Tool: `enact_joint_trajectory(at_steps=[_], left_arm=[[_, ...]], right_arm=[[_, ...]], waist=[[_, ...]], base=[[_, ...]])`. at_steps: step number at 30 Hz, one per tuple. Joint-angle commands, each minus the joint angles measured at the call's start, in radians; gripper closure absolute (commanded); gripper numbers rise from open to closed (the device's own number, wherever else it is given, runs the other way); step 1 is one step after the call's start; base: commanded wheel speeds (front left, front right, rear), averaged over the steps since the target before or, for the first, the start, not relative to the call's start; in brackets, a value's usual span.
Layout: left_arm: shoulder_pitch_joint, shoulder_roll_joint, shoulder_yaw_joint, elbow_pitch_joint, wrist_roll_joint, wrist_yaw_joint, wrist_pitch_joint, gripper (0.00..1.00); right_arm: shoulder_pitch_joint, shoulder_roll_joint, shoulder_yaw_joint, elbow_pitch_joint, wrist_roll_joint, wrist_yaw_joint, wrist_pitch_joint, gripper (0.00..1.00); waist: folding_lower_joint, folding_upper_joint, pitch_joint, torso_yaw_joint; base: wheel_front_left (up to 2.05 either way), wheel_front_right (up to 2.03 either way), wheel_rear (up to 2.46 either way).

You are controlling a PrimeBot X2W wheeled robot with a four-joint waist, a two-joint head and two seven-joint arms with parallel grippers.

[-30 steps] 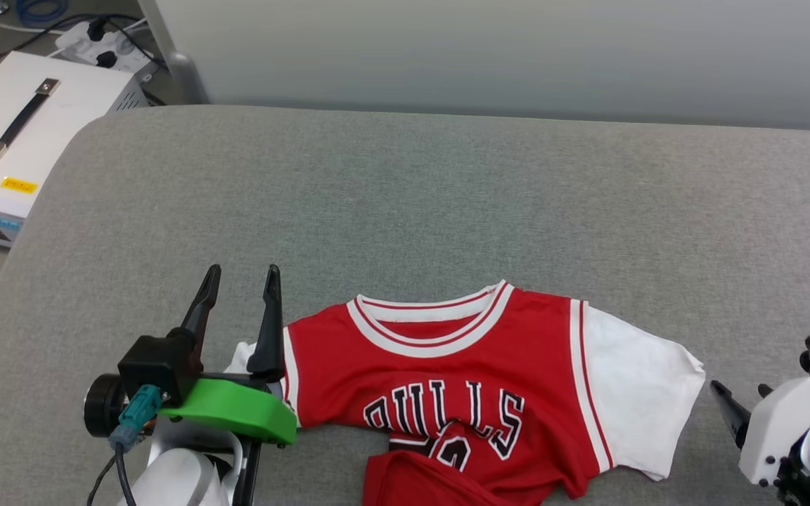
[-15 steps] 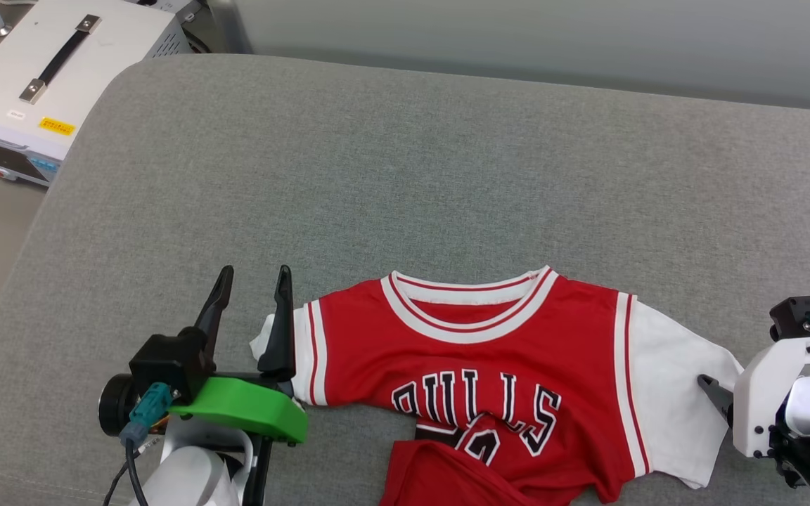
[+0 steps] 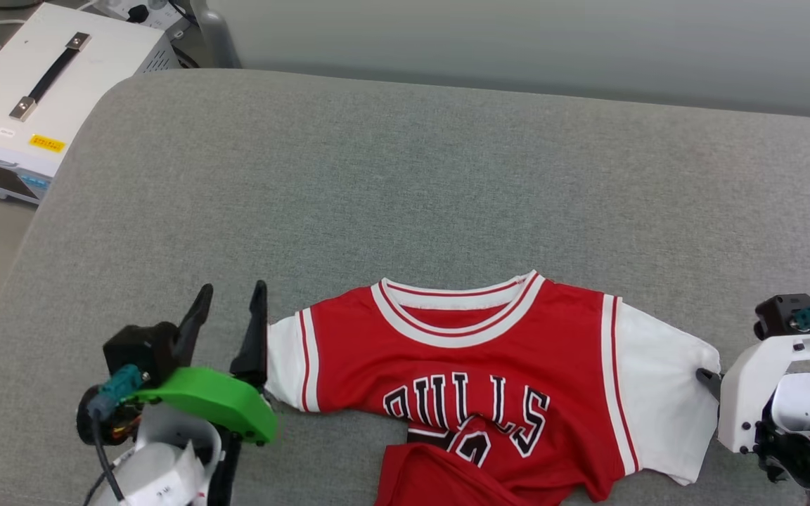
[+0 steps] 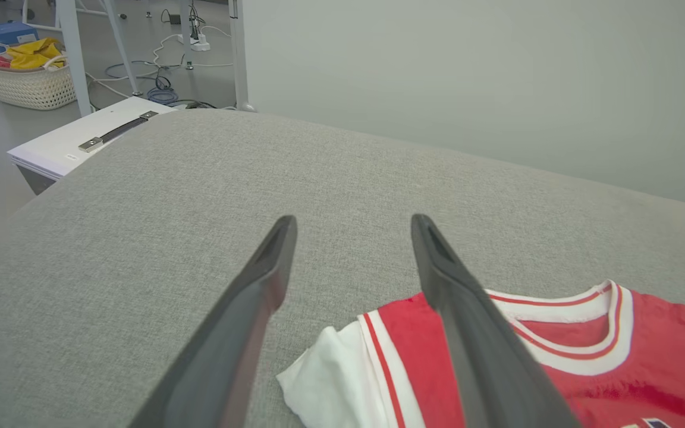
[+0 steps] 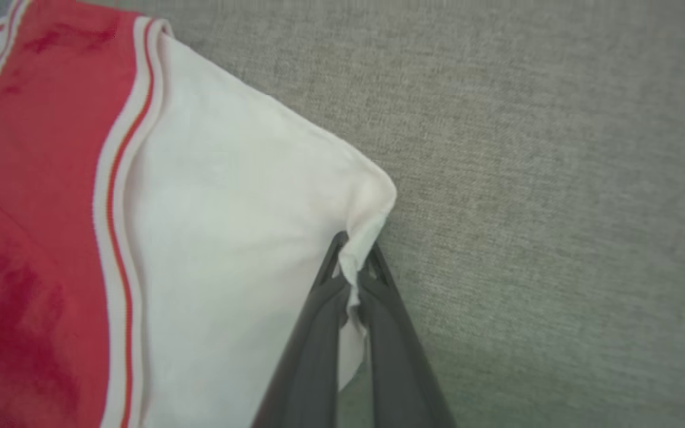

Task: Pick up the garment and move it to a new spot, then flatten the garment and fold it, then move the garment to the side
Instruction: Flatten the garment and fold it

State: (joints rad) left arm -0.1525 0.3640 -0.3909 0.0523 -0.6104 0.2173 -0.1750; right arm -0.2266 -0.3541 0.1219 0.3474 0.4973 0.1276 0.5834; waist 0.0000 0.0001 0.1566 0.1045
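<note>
1. Garment (image 3: 489, 351): a red jersey with white sleeves, a white collar striped in red, and black-and-white chest lettering. It lies front-up on the grey cushioned surface (image 3: 405, 176), close to the front edge and about midway between the left and right sides, with the collar toward the far edge. Its lower part is bunched, and a red fold covers the bottom of the print.
2. Left gripper (image 3: 231, 289): the jaws stand wide apart and hold nothing. It sits at the sleeve on the robot's left (image 3: 282, 358), and its inner finger overlaps the sleeve's outer edge in the head view. In the left wrist view the white cloth lies under that finger and low in the gap. The finger and cloth do not touch.
3. Right gripper (image 5: 354, 249): the jaws are closed on the outer hem of the sleeve on the robot's right (image 5: 229, 208). A small tuck of white cloth is pinched between the two dark fingers.
4. Surroundings: a white box with a black handle (image 3: 60, 91) stands off the far left corner of the surface. A woven basket (image 4: 27, 86) holding yellow material stands farther back on the floor.
</note>
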Motion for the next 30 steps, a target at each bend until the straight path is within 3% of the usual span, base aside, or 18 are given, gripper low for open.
enact_joint_trajectory(at_steps=[1, 8, 12, 20, 30], left_arm=[[0.005, 0.024, 0.017, 0.003, -0.024, -0.012, 0.026, 0.00], [-0.046, 0.141, 0.027, 0.040, -0.138, -0.099, 0.275, 0.00], [-0.079, 0.177, 0.014, 0.081, -0.200, -0.153, 0.397, 0.00], [-0.170, 0.195, -0.055, 0.196, -0.253, -0.206, 0.619, 0.00], [-0.249, 0.168, -0.192, 0.349, -0.208, -0.245, 0.807, 0.03]], right_arm=[[0.025, -0.006, -0.024, -0.009, -0.004, 0.003, -0.011, 1.00], [0.103, -0.001, -0.158, -0.170, -0.057, 0.003, 0.004, 1.00], [0.142, 0.029, -0.199, -0.259, -0.080, 0.003, 0.037, 1.00], [0.165, 0.073, -0.221, -0.367, -0.099, 0.003, 0.076, 1.00], [0.156, 0.095, -0.229, -0.375, -0.092, 0.003, 0.075, 1.00]], waist=[[0.0000, -0.0001, -0.016, -0.013], [0.0000, -0.0001, -0.032, -0.050], [0.0000, -0.0001, -0.022, -0.083], [0.0000, -0.0001, 0.028, -0.137], [0.0000, -0.0001, 0.076, -0.170]], base=[[0.00, 0.00, 0.00], [0.00, 0.00, 0.00], [0.00, 0.00, 0.00], [0.00, 0.00, 0.00], [0.00, 0.00, 0.00]])
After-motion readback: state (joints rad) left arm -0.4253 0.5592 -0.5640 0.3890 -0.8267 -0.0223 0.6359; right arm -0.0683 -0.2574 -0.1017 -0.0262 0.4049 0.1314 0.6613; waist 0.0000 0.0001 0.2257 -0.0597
